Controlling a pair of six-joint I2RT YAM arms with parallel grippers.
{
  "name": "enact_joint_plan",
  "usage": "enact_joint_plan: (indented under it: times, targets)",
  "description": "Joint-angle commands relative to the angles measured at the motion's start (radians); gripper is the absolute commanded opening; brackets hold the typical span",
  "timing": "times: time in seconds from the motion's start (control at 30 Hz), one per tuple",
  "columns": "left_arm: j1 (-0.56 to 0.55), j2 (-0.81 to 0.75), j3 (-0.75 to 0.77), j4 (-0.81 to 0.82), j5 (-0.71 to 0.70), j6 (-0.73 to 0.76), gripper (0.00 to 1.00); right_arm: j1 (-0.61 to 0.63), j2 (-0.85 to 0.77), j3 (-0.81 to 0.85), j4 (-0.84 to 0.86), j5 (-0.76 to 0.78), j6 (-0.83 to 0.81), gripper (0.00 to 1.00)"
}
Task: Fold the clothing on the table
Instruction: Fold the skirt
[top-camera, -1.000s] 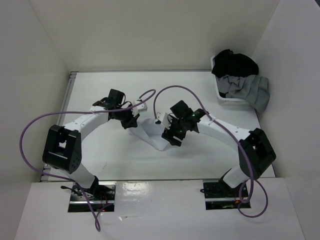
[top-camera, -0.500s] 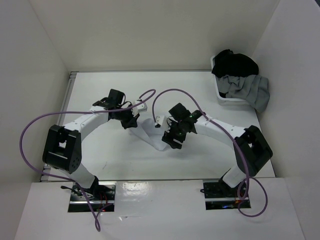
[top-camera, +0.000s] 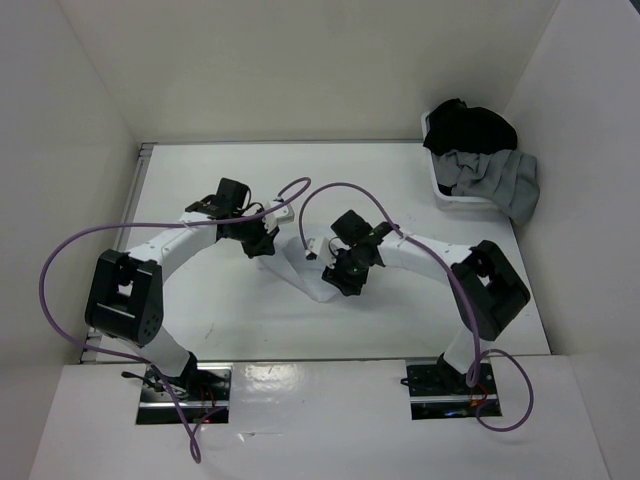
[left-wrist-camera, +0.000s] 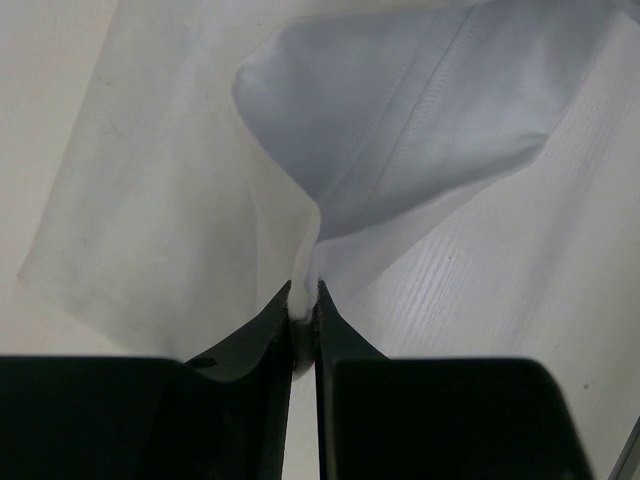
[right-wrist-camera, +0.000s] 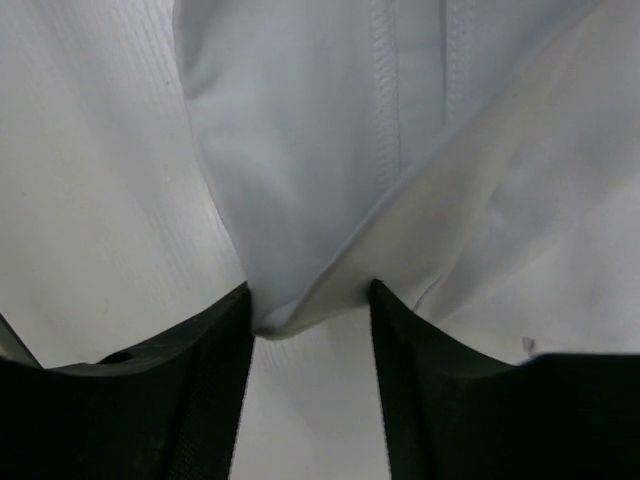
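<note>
Clothing (top-camera: 300, 272), a small white garment, lies bunched at the centre of the table (top-camera: 420, 310), part lifted off the surface, not flat; no neat fold shows yet, so I'd judge the task early, approx. at the grasp-and-spread stage.

Left wrist view: a hem seam runs across the garment (left-wrist-camera: 200, 180) and one layer flops over another; edges uneven.

Left gripper (top-camera: 262, 245), at approx. 10 o'clock of the garment, is clenched on a thin pinch of fabric; in its own cam the tips (left-wrist-camera: 305, 312) meet w/ cloth pressed between them.

Right gripper (top-camera: 345, 278), at approx. 4 o'clock of the garment, has jaws apart, straddling a folded edge (right-wrist-camera: 300, 150); the cloth sits between the tips (right-wrist-camera: 310, 310) but isn't pinched tight as far as I can see.

Left to do, by my read: secure the right-side hold, stretch the piece flat, then fold it over and square it.

Outward: a bin (top-camera: 436, 190) at 2 o'clock of the table holds a black garment (top-camera: 468, 128) and a grey garment (top-camera: 505, 180), well apart from the work.
</note>
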Motion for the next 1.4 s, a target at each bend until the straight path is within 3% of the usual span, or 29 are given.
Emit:
enact_joint_plan:
  times: [0.0,0.2,0.3,0.43,0.83,1.07,1.37]
  targets:
    - [0.006,0.000,0.018,-0.008,0.034,-0.005,0.16,0.012,-0.001,0.040,0.066,0.000,0.010,0.51]
    - [0.006,0.000,0.018,-0.008,0.034,-0.005,0.16,0.031,-0.001,0.051,0.101,0.020,0.030,0.37]
    - [0.006,0.000,0.018,-0.018,0.034,-0.005,0.16,0.040,0.012,0.051,0.101,0.039,0.039,0.25]
    - [0.006,0.000,0.018,-0.018,0.034,-0.005,0.16,0.040,0.024,0.051,0.101,0.048,0.039,0.01]
    - [0.104,-0.104,0.116,0.019,0.014,-0.037,0.16,-0.012,-0.129,0.179,0.153,0.253,0.039,0.00]
    - [0.134,-0.104,0.141,0.111,0.014,-0.102,0.16,-0.107,-0.129,0.221,0.288,0.365,0.030,0.00]
    - [0.153,-0.095,0.150,0.235,-0.041,-0.155,0.18,-0.163,0.018,0.325,0.425,0.453,-0.010,0.00]
